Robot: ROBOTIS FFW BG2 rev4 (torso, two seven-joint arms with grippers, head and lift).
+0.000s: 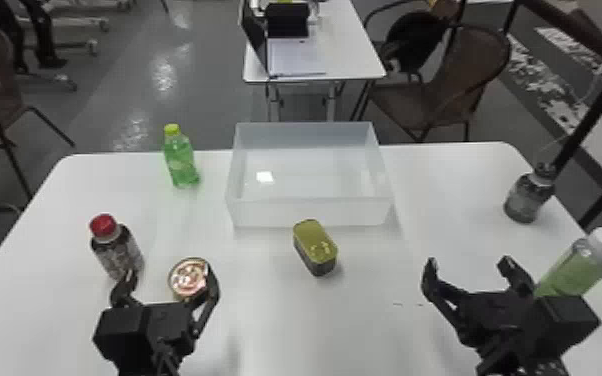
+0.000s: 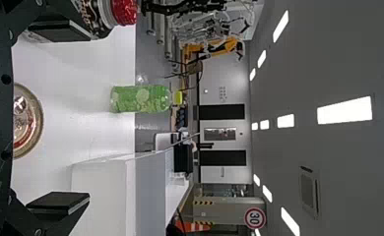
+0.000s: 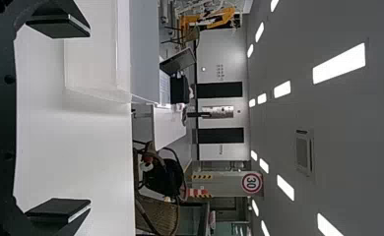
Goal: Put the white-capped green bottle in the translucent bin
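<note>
Left gripper (image 1: 171, 281), right gripper (image 1: 469, 264): spread | white-capped green bottle (image 1: 576, 267): right gripper's 3 o'clock, near table (image 1: 450, 200) edge | translucent bin (image 1: 310, 212): its 10 o'clock

1. Green bottle, yellow-green cap (image 1: 180, 162), upright near the far edge of the white table (image 1: 270, 320), left side
2. Red-capped dark bottle (image 1: 119, 255) on the left, round tin (image 1: 188, 278) near it
3. Gold-lidded tin (image 1: 315, 242), kinda mid-table
4. Greyish bottle (image 1: 526, 202) over right
5. Behind: open laptop (image 1: 256, 39) on another table (image 1: 356, 55), brown chair (image 1: 472, 75) beside that
</note>
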